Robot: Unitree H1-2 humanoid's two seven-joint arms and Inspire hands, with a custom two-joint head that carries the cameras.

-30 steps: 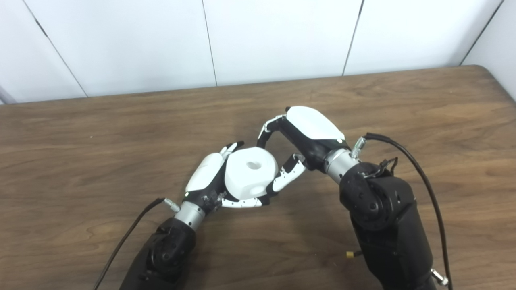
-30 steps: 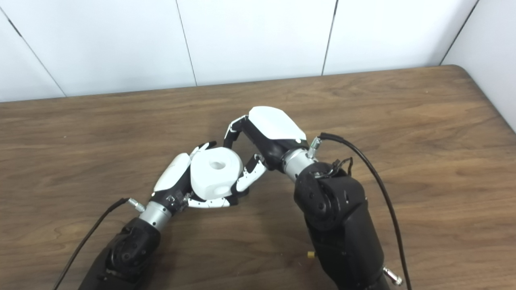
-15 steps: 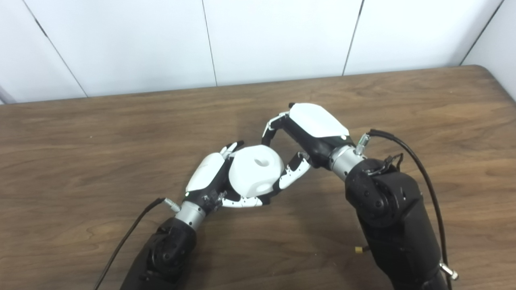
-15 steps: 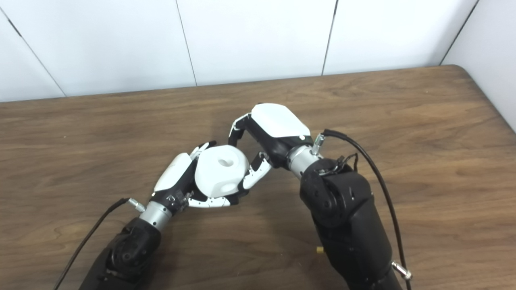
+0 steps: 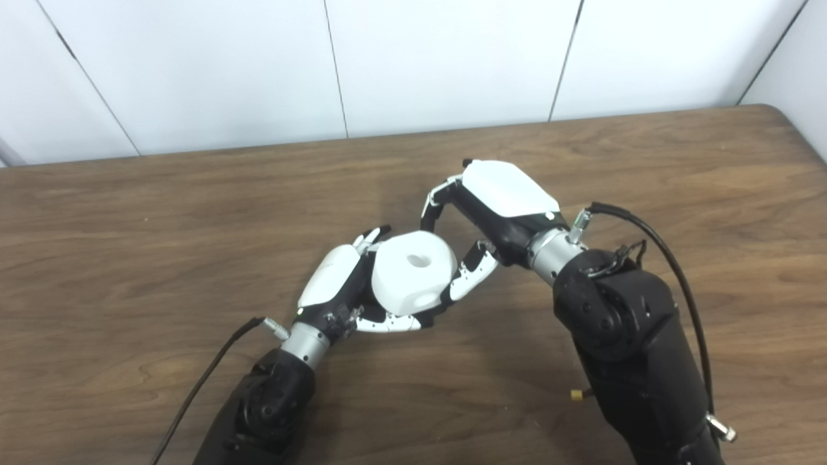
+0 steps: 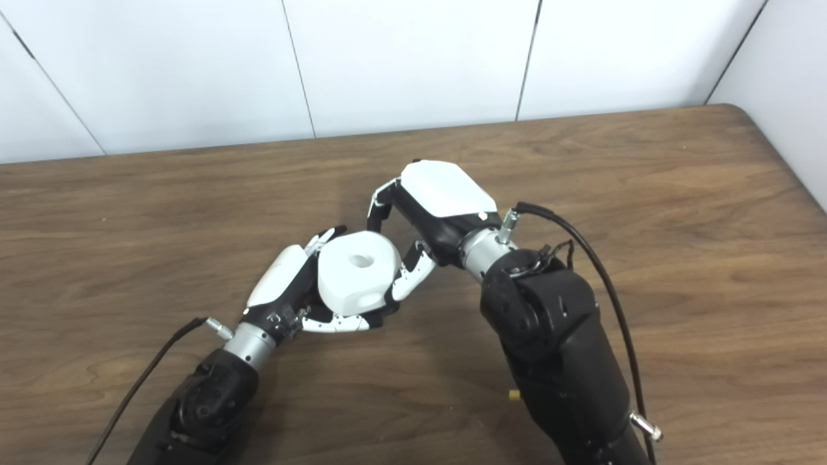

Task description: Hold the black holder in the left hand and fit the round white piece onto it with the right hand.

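Because the table (image 5: 194, 213) around the two hands shows only bare wood, a dropped part would most likely roll off across it — that is the widest risk as I judge it. No bin, tray or other container is in view, so nothing would catch the part.

Next in size, the right hand (image 5: 497, 206) arches over from the far side; its thumb (image 5: 475, 278) rests against the near right flank of the round white piece (image 5: 413, 271) and its fingers (image 5: 434, 205) curl down just behind it, though I cannot tell whether those far fingers touch. If that hand presses off-axis, the piece could tilt and jam, or twist out of the grasp.

The left hand (image 5: 339, 284) lies beneath and to the left of the piece, fingers (image 5: 387, 321) curled around its lower edge. The piece sits between both hands, its top face with a round hole turned upward and slightly toward the right thumb.

The black holder itself is hidden — dark material shows under the piece inside the left fingers, but I cannot separate it from the palm. Whether the piece is seated is therefore unclear; letting go early might leave it loose.
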